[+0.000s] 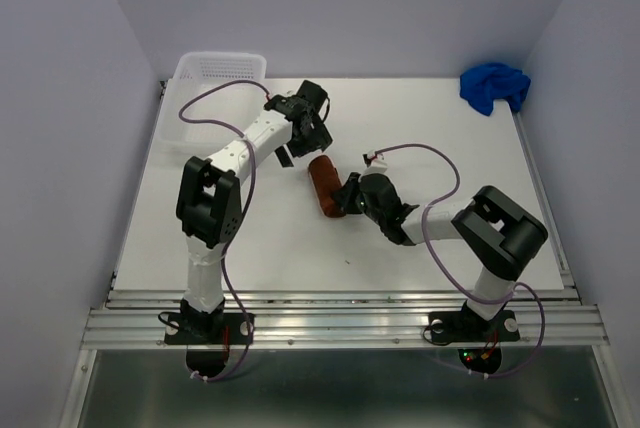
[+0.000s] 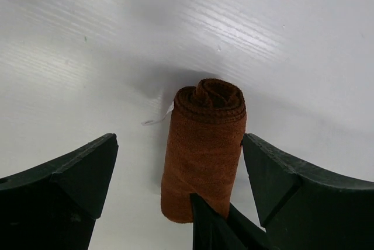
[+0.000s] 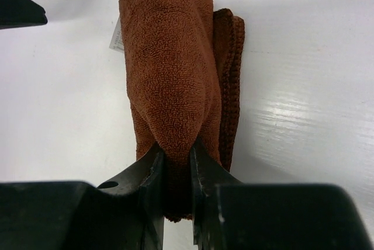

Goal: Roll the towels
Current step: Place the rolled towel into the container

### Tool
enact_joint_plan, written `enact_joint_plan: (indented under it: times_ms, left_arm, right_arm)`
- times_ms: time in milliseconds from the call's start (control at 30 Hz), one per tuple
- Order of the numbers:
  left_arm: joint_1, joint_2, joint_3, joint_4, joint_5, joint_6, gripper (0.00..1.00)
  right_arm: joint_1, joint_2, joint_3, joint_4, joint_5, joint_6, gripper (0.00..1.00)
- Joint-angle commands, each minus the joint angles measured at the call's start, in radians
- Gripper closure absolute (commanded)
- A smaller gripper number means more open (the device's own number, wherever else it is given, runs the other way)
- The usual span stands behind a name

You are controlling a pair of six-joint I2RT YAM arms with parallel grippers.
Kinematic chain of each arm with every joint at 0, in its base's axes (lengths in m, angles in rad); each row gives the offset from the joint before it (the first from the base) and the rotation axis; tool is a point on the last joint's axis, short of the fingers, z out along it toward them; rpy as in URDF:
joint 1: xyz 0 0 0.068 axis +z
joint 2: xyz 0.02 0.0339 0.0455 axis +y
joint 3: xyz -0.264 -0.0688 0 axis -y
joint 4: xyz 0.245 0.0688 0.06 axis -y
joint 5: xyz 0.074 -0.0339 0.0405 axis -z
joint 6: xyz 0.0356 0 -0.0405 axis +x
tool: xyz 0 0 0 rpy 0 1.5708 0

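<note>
Our right gripper (image 3: 177,152) is squeezed down narrow on one end of the rust-brown towel (image 3: 169,69), with a fold of the terry cloth pinched between its two fingers. The towel is already a tight little roll lying flat on the white table (image 1: 450,158), roughly mid-table between the two arms. In the right wrist view there's a stitched edge running down the roll's right side, and a small white tag (image 2: 156,119) pokes out near the other end.

Our left gripper (image 2: 178,165) is spread wide and holding nothing. It hangs over the roll with one finger on each side. The finger on the left of that view is well clear of the cloth, and the other is just beside it. From that wrist view we can see the spiral at the end of the roll.

Farther out, the blue towel (image 1: 494,86) sits crumpled in the far right corner, well apart from everything. The white perforated basket (image 1: 215,73) is at the far left corner, behind the left arm.
</note>
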Motion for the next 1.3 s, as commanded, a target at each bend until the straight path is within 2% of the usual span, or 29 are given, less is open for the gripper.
enact_joint_plan:
  times_ms: [0, 300, 500, 700, 1100, 1267]
  left_arm:
    - [0.007, -0.069, -0.086, 0.083, 0.035, 0.037, 0.01]
    - [0.010, -0.190, -0.403, 0.355, 0.233, 0.077, 0.01]
    - [0.016, -0.264, -0.551, 0.577, 0.305, 0.078, 0.01]
    - [0.037, -0.270, -0.658, 0.718, 0.416, 0.057, 0.05]
    - [0.043, -0.417, -0.833, 0.959, 0.394, 0.003, 0.01]
    - [0.045, -0.398, -0.821, 0.935, 0.362, 0.008, 0.01]
  right_arm:
    - [-0.034, 0.006, -0.063, -0.093, -0.068, 0.082, 0.93]
    - [-0.103, 0.019, -0.069, -0.093, -0.152, 0.105, 0.92]
    - [-0.103, 0.036, -0.052, -0.094, -0.187, 0.073, 0.92]
    - [-0.103, 0.048, -0.023, -0.148, -0.197, 0.019, 0.92]
    - [-0.103, 0.069, 0.035, -0.214, -0.267, -0.090, 0.92]
    - [-0.103, 0.078, 0.049, -0.220, -0.272, -0.097, 0.93]
